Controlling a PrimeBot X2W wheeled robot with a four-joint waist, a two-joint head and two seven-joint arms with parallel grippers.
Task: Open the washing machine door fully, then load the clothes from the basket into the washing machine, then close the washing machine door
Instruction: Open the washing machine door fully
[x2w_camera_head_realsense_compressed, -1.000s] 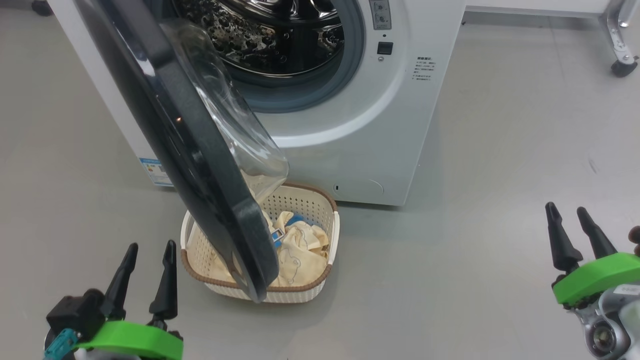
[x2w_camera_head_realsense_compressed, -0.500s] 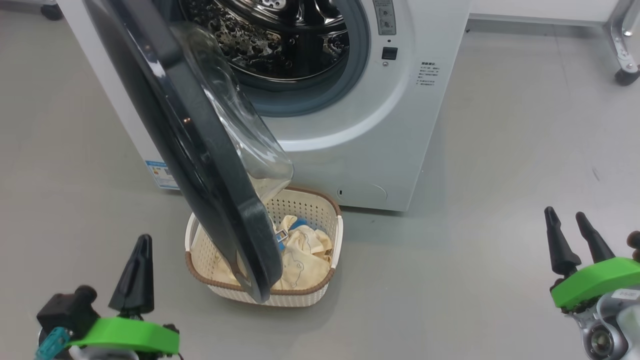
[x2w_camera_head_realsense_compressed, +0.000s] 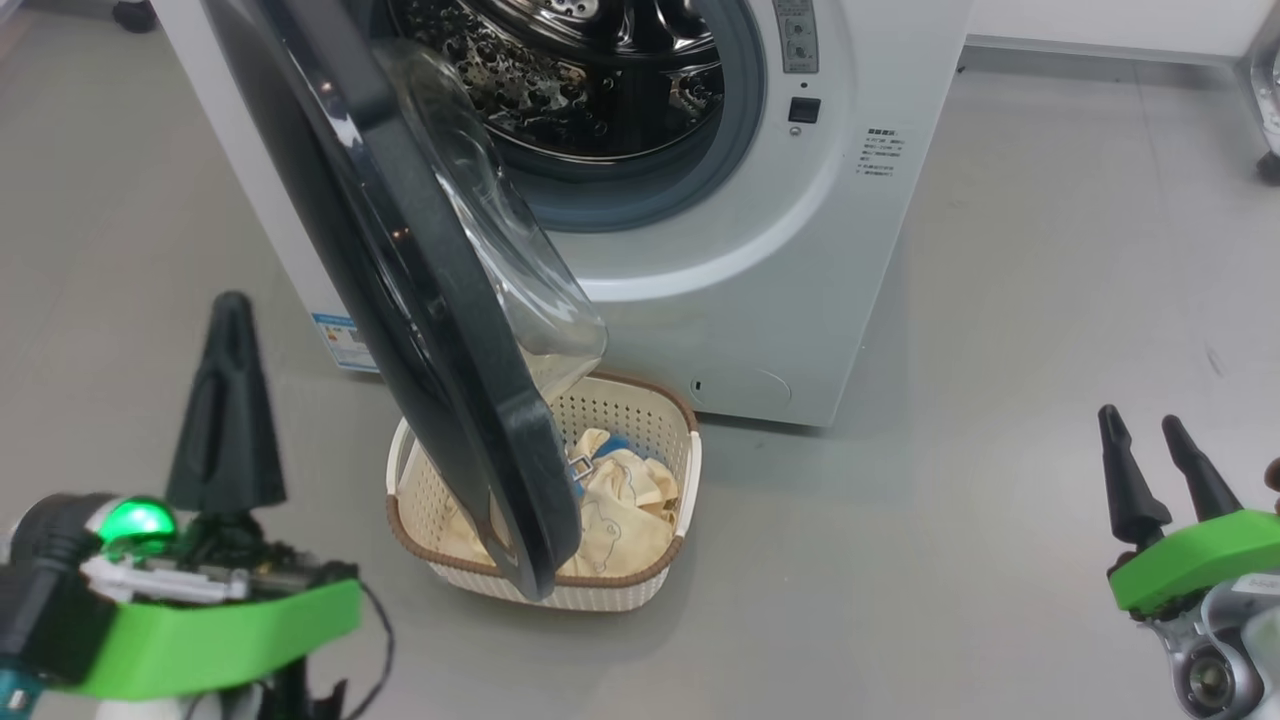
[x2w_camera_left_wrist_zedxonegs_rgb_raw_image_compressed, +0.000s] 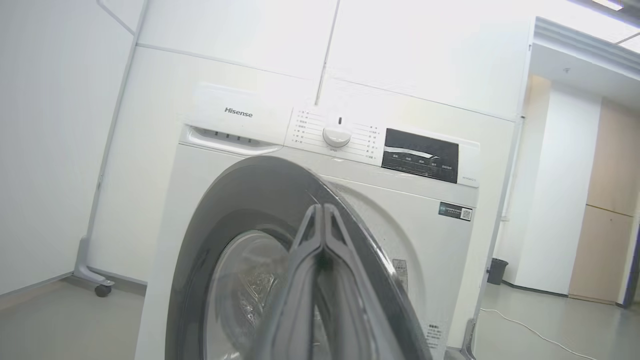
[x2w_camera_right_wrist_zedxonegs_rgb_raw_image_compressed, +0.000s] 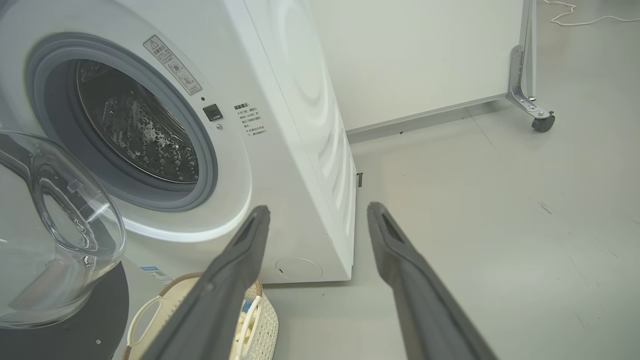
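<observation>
The door (x2w_camera_head_realsense_compressed: 430, 330) is hanging half open over the basket (x2w_camera_head_realsense_compressed: 685, 440) of clothes (x2w_camera_head_realsense_compressed: 620, 510) on the floor, its black rim slanting just right of the closed, empty left tool (x2w_camera_head_realsense_compressed: 230, 330) — the nearer one — while the open right tool (x2w_camera_head_realsense_compressed: 1138, 425) is hovering well apart.

Dark tapered fingers (x2w_camera_head_realsense_compressed: 228, 400) on bright green brackets (x2w_camera_head_realsense_compressed: 220, 635) (black cable (x2w_camera_head_realsense_compressed: 385, 640) trailing).

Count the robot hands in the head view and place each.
2. The left hand is at the lower left, fingers together; the right hand is at the lower right, fingers apart.
</observation>
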